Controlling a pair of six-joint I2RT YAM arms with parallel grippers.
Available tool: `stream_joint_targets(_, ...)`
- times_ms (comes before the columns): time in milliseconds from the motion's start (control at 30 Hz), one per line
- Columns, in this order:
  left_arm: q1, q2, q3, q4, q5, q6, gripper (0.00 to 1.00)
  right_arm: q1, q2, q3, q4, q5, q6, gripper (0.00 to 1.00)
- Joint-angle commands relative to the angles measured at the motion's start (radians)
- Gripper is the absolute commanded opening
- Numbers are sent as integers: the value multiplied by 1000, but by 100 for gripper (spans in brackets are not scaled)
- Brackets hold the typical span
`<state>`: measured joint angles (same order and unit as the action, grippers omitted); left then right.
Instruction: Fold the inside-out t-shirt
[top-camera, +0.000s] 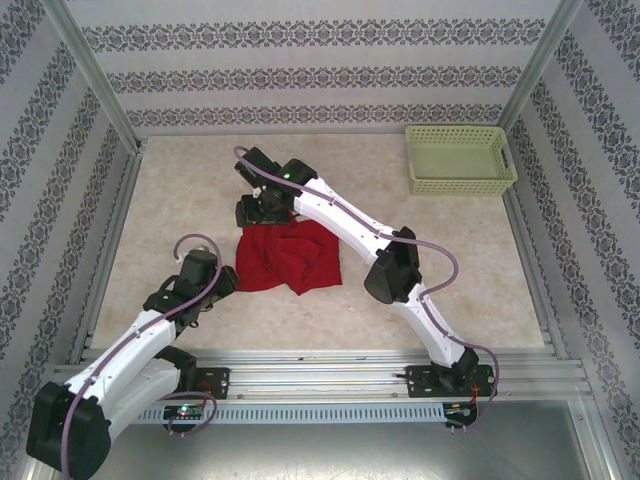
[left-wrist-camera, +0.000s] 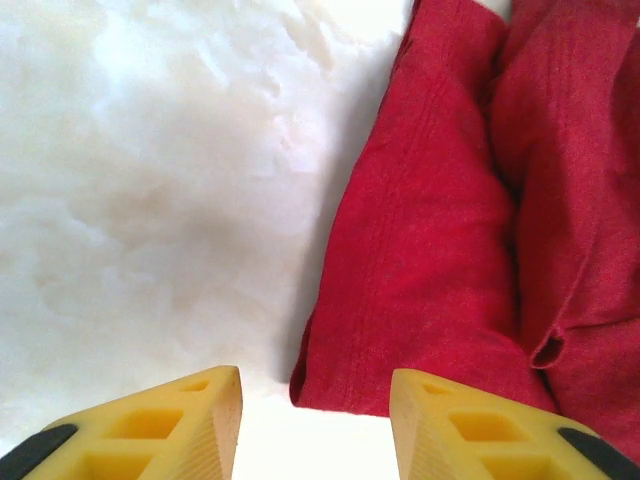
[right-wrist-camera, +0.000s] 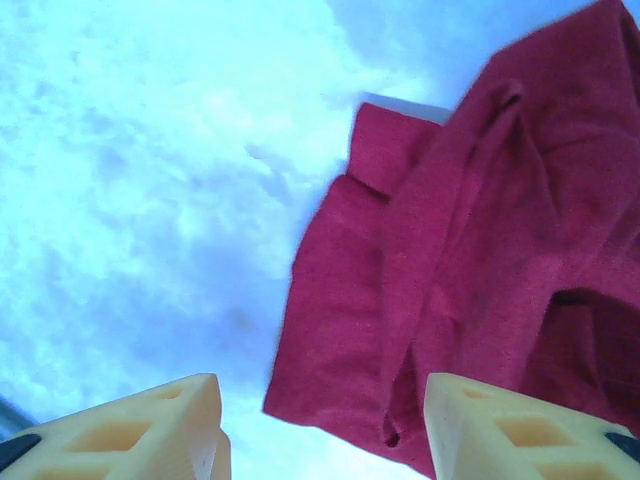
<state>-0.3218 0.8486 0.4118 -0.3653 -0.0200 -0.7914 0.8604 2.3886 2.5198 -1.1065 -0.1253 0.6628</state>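
The bright red, soft cloth t-shirt (top-camera: 290, 258) lies bunched in a rumpled, roughly square heap near the middle of the pale marbled table (top-camera: 170, 200), slightly toward its near edge. The left gripper (top-camera: 228, 283) sits low at the heap's left side, its yellow fingers (left-wrist-camera: 190, 420) spread with nothing between them. The right gripper (top-camera: 262, 215) hangs over the heap's far edge, jaws likewise apart and empty. A pale green plastic lattice basket (top-camera: 460, 185) stands in the far right corner.
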Motion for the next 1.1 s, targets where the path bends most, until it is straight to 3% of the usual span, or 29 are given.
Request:
stream_joint_targets(0,-19,40,68,-120,7,26,44,-4,-116,-29,-50,80,-69,57)
stream_joint_targets(67,-68,81,124,-138,-8,38,45,-35,-198,-167,-27,187,-106,58)
stream_joint_targets(133,-167,121,192,-137,-71,49,47,-100,-283,-350,39,188,-113,58)
stream_joint_targets(300,-390,286,345,-99,-222,71,49,-273,-454,-832,411,-24,-84,53)
stream_joint_targets(433,-459,469,457,-42,-224,97,50,-343,-441,-973,586,-157,-57,47)
stream_joint_targets(533,-459,585,511,-33,-220,82,54,-340,-408,-974,617,-156,-75,47)
stream_joint_targets(633,-401,676,532,-65,-178,20,55,-340,-362,-962,621,-164,-69,43)
stream_joint_targets(800,-303,665,394,39,-150,-38,49,-329,-286,-963,584,-118,-43,35)
stream_joint_targets(900,-232,638,321,75,-120,-44,37,-319,-264,-992,549,-60,-1,30)
stream_joint_targets(1067,-156,633,288,138,-59,31,34,-298,-359,-1221,667,-11,123,34)
